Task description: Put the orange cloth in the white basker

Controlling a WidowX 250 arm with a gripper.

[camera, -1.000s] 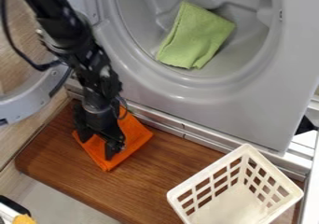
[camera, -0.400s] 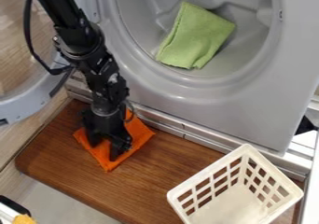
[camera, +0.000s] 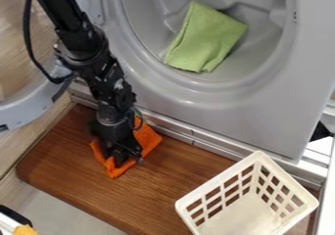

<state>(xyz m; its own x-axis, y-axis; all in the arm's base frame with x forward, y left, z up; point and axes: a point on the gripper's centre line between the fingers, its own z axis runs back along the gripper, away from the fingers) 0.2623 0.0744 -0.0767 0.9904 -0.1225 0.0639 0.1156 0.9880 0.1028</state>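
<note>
Slippage is our first worry: the gripper [camera: 126, 162] seems clenched on the orange cloth [camera: 149, 138], its bunched middle caught while the corners splay loose on the surface [camera: 65, 170], up and left of the basket [camera: 218, 178]. If we have only a shallow pinch, the cloth may slide free as we lift. If we carry it too low, a trailing corner could snag the basket's near rim, drape over it or drag the basket along. Letting go short of the basket's middle could leave the cloth half outside. We count one orange cloth, one basket, one gripper, one machine [camera: 262, 114] behind the basket and, above the basket inside the machine, one green cloth [camera: 206, 38].
</note>
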